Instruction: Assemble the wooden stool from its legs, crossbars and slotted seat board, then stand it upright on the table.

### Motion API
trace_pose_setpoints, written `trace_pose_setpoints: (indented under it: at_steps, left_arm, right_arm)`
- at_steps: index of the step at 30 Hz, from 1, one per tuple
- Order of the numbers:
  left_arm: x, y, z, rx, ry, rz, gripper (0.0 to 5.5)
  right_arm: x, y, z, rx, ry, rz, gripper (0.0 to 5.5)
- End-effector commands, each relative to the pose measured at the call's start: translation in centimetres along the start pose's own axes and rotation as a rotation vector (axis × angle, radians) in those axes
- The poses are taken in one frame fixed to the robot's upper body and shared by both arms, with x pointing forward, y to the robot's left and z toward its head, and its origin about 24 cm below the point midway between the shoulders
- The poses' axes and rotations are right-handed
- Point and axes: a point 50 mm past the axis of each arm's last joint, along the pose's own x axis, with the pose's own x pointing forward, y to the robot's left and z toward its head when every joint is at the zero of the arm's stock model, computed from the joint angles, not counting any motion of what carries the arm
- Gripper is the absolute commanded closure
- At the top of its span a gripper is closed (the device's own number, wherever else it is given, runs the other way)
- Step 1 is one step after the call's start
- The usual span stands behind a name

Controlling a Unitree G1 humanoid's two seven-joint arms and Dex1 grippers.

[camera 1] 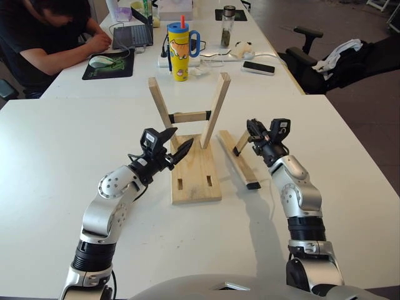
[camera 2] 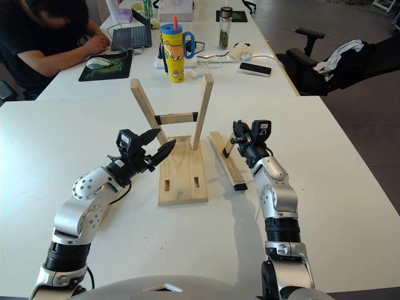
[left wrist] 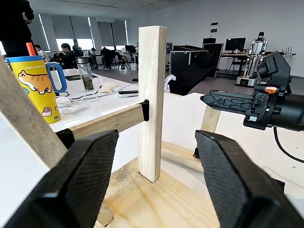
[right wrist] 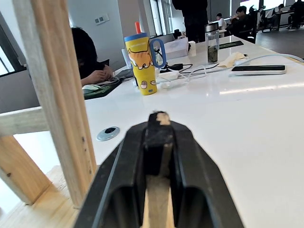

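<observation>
Clamping crossbar (camera 1: 241, 144), end seemingly hidden: right tool (camera 1: 252, 130).

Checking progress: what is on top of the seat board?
Two legs joined by a crossbar stand at the board's far end; two near slots lie open. One leg's foot is hidden behind the left end effector.

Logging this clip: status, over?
Left gripper open beside seat board. Right gripper shut on loose leg frame. First leg frame upright on board. Nothing blocking.

white table (camera 1: 62, 156) | seat board (camera 1: 195, 176) flat at centre | loose leg piece (camera 1: 237, 159) flat just right of it
</observation>
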Motion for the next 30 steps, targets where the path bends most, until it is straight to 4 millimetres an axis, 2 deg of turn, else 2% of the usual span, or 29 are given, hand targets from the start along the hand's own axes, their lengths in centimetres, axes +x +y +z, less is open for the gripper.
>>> trace_pose_setpoints:
  at_steps: [1,5,16,17,18,25,28,30]
  left_arm:
    - [0.1,-0.3,0.2,0.020,0.000,0.002,2.52]
    - [0.2,-0.4,0.1,0.025,0.001,-0.002,2.52]
    - [0.3,-0.3,-0.1,0.027,0.003,-0.002,2.52]
    - [0.3,-0.3,-0.1,0.028,0.002,-0.002,2.52]
    - [0.3,-0.3,-0.1,0.028,0.002,-0.002,2.52]
    - [0.3,-0.4,0.0,0.037,0.000,-0.015,2.52]
    - [0.2,-0.3,-0.2,0.035,0.002,-0.008,2.52]
    - [0.1,-0.3,-0.3,0.032,0.005,-0.004,2.52]
  right_arm:
    - [-1.3,-0.2,-3.5,-0.078,0.166,-0.053,5.07]
    - [-1.1,1.2,-4.0,-0.139,0.187,-0.017,5.07]
    - [-0.9,1.1,-3.5,-0.188,0.160,-0.004,5.07]
    - [-0.8,1.1,-3.2,-0.199,0.146,-0.006,5.07]
    - [-0.8,1.2,-2.9,-0.197,0.132,0.003,4.78]
    - [0.1,1.5,0.4,-0.172,0.005,0.003,3.74]
    - [0.2,1.8,1.6,-0.153,-0.047,0.033,3.74]
    - [0.2,2.2,3.2,-0.151,-0.107,0.056,3.74]
